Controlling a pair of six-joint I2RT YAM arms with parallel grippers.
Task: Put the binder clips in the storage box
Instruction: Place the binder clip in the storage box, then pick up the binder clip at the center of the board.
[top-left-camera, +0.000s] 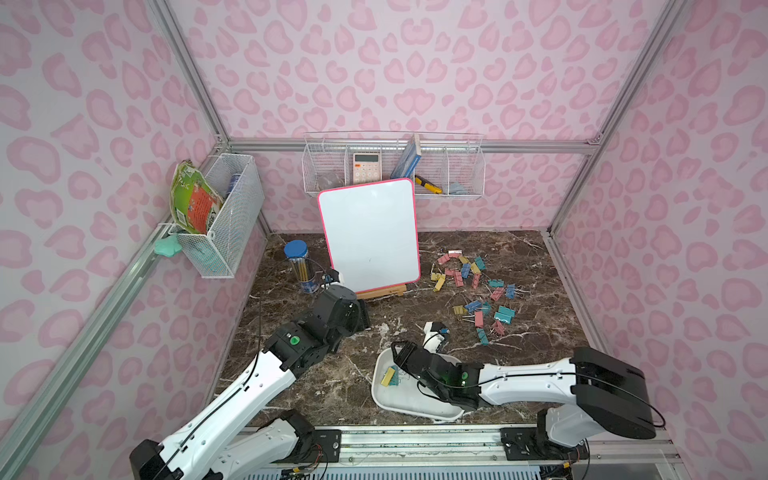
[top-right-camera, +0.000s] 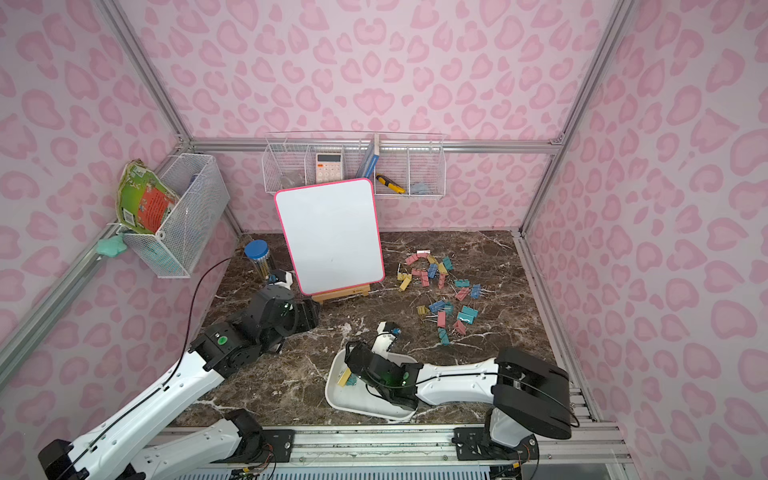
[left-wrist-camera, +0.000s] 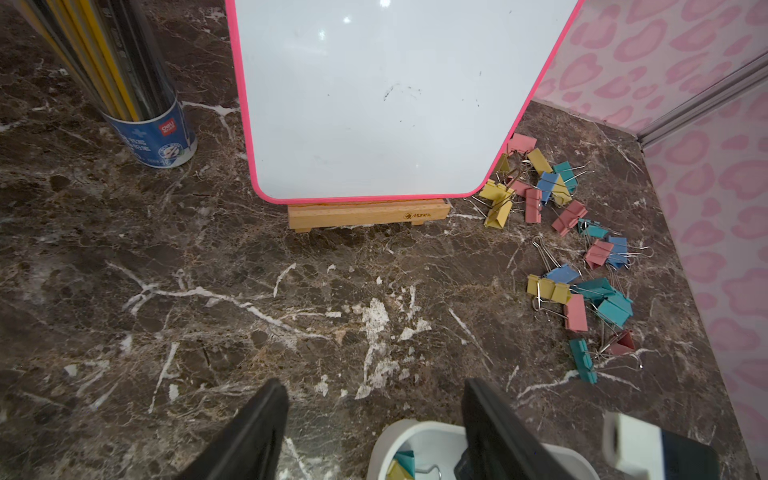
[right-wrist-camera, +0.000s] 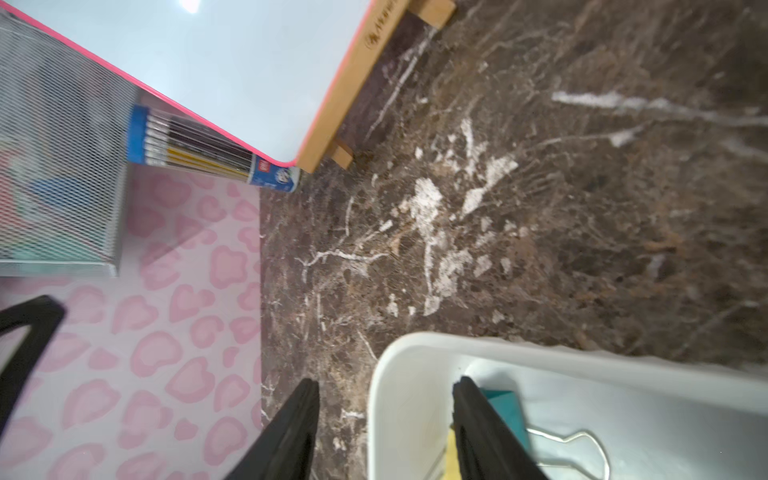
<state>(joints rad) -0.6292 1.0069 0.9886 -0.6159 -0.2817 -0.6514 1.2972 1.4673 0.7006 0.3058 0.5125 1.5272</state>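
Observation:
Several pastel binder clips (top-left-camera: 478, 291) (top-right-camera: 444, 291) lie scattered on the marble table at the right, also seen in the left wrist view as binder clips (left-wrist-camera: 582, 266). The white storage box (top-left-camera: 415, 409) (top-right-camera: 365, 405) sits near the front, with a yellow clip (top-left-camera: 388, 376) and a teal clip (right-wrist-camera: 503, 401) lying in its left end. My right gripper (right-wrist-camera: 386, 382) hangs open over that end, its jaws straddling the box rim (right-wrist-camera: 415, 361) and holding nothing. My left gripper (left-wrist-camera: 374, 386) (top-left-camera: 365, 318) is open over bare marble near the whiteboard's stand.
A pink-rimmed whiteboard (top-left-camera: 370, 235) leans on a wooden stand (left-wrist-camera: 370, 214) at mid-table. A blue-capped pencil tube (top-left-camera: 301, 266) stands to its left. White wire baskets (top-left-camera: 224, 216) (top-left-camera: 395, 166) hang on the left and back walls.

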